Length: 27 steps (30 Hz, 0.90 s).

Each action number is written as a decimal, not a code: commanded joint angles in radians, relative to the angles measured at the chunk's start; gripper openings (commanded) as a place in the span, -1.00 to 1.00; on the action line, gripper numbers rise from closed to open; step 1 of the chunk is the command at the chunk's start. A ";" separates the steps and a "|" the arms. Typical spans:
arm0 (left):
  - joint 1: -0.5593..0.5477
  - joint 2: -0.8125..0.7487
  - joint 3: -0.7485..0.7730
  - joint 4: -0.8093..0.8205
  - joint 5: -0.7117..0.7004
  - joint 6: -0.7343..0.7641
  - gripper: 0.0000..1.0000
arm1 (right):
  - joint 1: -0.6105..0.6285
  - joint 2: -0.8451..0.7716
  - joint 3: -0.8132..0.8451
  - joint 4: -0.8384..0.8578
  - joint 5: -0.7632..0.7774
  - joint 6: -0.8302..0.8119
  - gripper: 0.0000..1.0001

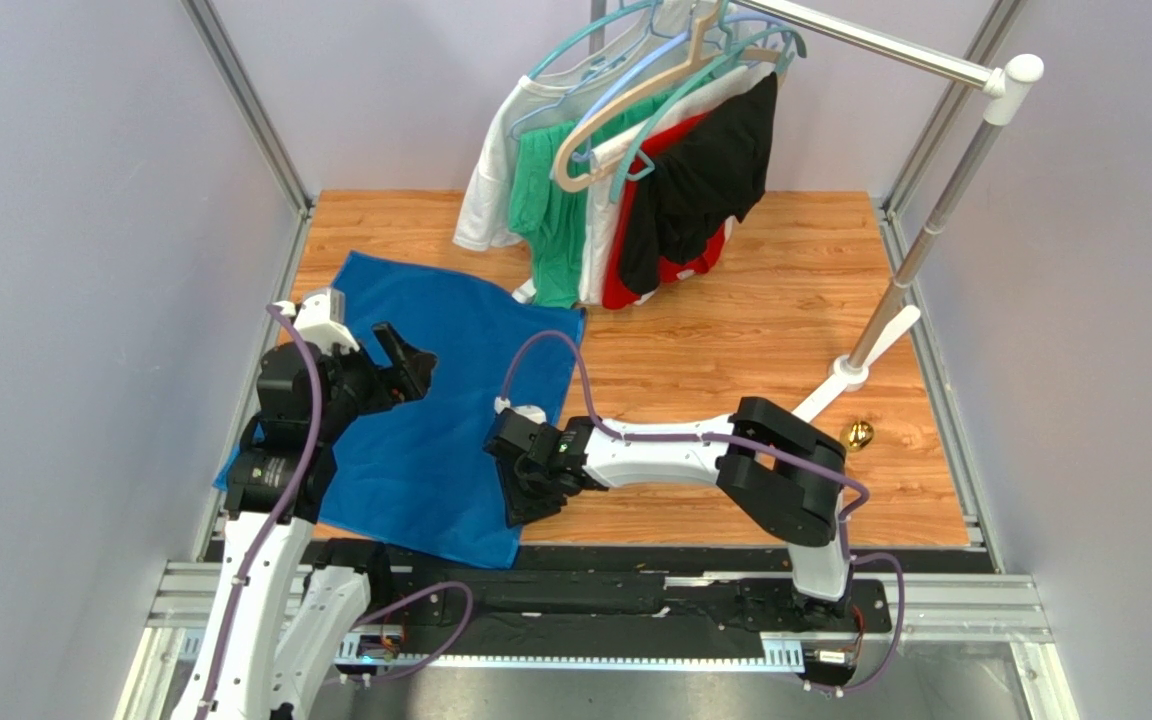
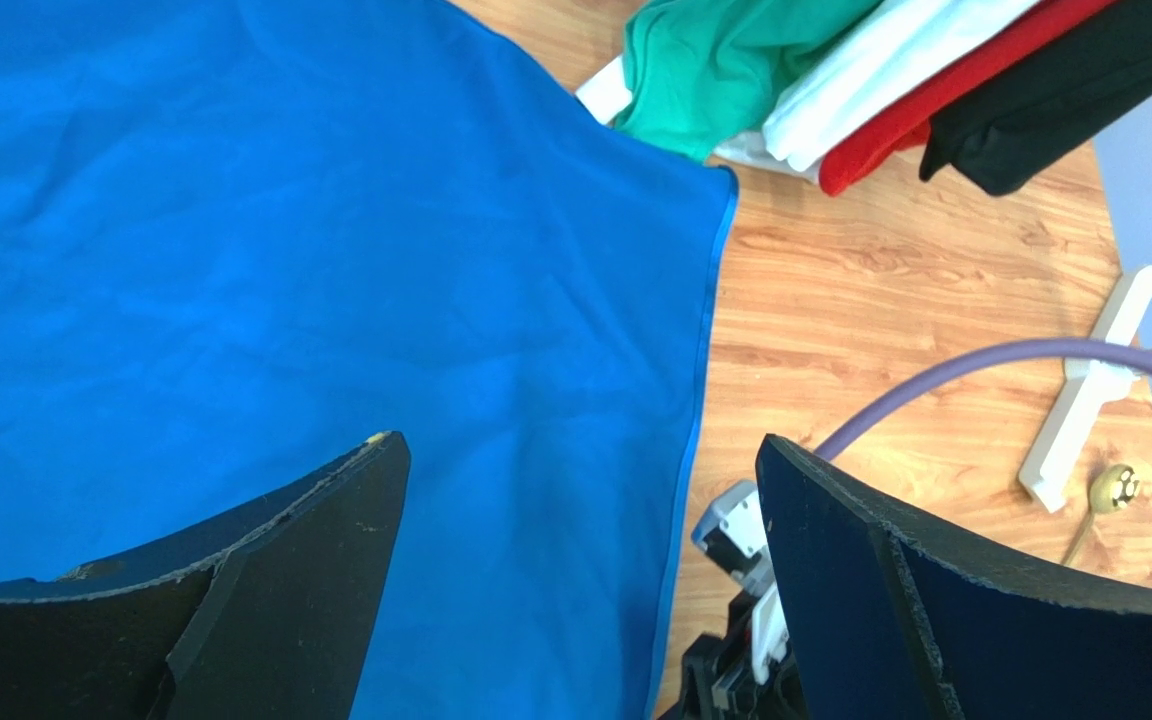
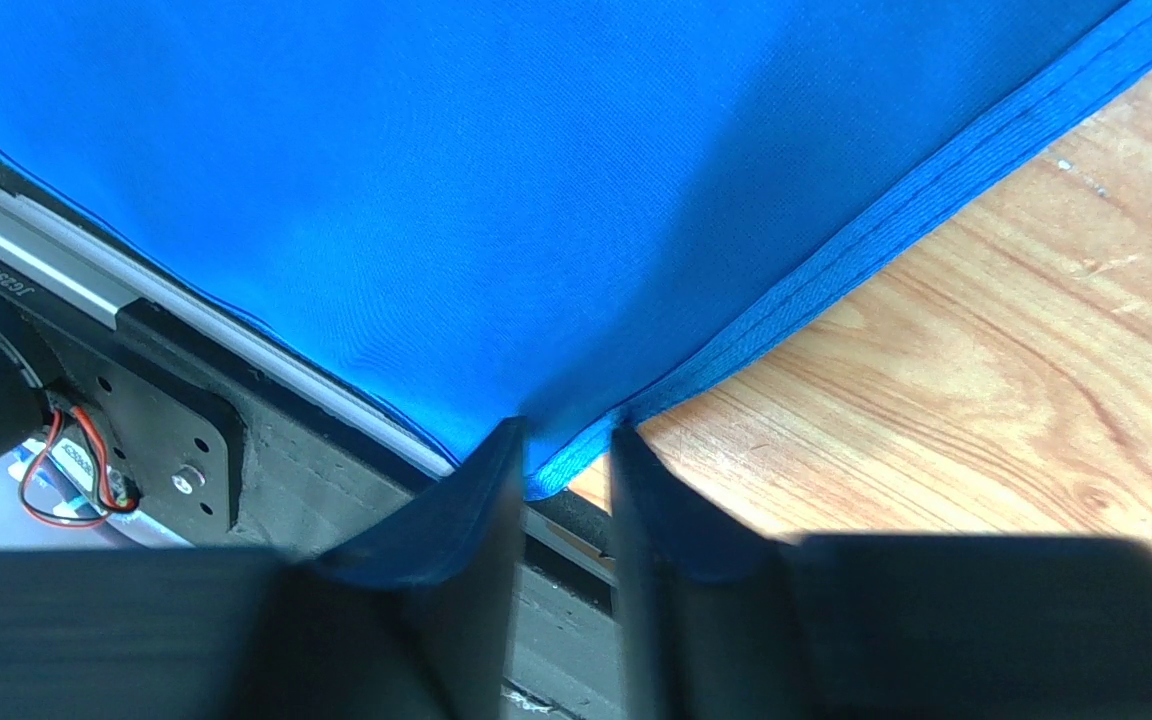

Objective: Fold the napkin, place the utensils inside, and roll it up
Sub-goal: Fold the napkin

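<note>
The right gripper [image 1: 533, 503] hides part of the napkin [image 1: 417, 405]; the gold object [image 1: 860, 435] is too small to identify.

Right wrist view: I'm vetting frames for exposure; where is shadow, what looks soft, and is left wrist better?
Right wrist view: the right gripper shows black, underexposed, soft-edged fingers; shade dims the royal-blue cloth napkin above them, its hem crisp. Left wrist view: napkin fairly evenly lit, no glare.

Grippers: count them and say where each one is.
2. The left gripper hovers open above the napkin; the right gripper straddles its near right corner.
</note>
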 commanded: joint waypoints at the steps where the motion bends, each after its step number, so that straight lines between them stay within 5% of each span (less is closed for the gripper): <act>1: -0.010 -0.044 -0.035 -0.003 -0.014 -0.019 0.89 | -0.011 0.020 0.044 -0.006 0.006 0.003 -0.49; 6: -0.013 -0.058 -0.045 0.000 -0.029 -0.025 0.88 | -0.031 0.020 0.050 0.001 0.000 -0.008 -0.55; 15: -0.014 -0.065 -0.042 0.000 -0.023 -0.018 0.89 | -0.031 0.018 0.044 -0.013 0.021 0.019 -0.03; 27: -0.034 -0.081 -0.019 -0.018 -0.020 0.010 0.89 | -0.024 0.096 0.099 -0.086 0.050 0.049 -0.16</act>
